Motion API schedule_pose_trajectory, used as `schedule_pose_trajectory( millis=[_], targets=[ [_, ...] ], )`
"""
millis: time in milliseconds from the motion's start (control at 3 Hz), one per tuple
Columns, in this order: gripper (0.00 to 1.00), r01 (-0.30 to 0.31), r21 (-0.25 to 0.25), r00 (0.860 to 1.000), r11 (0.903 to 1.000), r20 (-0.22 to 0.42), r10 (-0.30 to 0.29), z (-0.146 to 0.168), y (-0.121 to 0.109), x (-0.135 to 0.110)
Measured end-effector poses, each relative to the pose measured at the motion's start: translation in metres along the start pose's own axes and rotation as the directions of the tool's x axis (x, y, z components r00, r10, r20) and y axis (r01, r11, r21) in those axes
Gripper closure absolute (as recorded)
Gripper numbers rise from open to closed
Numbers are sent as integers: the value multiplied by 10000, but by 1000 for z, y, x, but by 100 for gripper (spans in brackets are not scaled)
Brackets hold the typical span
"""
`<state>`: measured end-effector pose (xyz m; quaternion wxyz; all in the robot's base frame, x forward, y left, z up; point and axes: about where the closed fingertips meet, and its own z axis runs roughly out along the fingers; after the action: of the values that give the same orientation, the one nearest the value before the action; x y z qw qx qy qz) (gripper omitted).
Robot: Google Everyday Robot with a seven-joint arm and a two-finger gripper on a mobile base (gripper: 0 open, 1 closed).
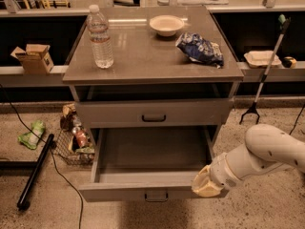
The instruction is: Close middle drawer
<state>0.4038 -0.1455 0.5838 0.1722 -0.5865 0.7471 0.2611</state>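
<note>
The middle drawer (143, 191) is pulled far out of the grey cabinet, and its empty inside (152, 151) shows. Its flat front has a small dark handle (156, 195) at the centre. The taller upper drawer front (153, 112) above it is closed. My gripper (208, 185), a cream-coloured end on the white arm (267, 151), sits against the right end of the open drawer's front. The arm reaches in from the right.
On the cabinet top stand a water bottle (100, 36), a white bowl (166, 25) and a blue chip bag (200, 49). A wire basket of items (74, 144), a black pole (35, 171) and a cable lie on the floor at left. A grabber tool (264, 75) leans at right.
</note>
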Motion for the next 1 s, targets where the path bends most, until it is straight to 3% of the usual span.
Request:
schedule_pose_trajectory(
  millis=[333,1000],
  targets=[
    [100,179,-300,9998,9994,30,-178,14,-2,15],
    [100,1275,-864,9899,9881,-503,-1322,77,-16,65]
  ],
)
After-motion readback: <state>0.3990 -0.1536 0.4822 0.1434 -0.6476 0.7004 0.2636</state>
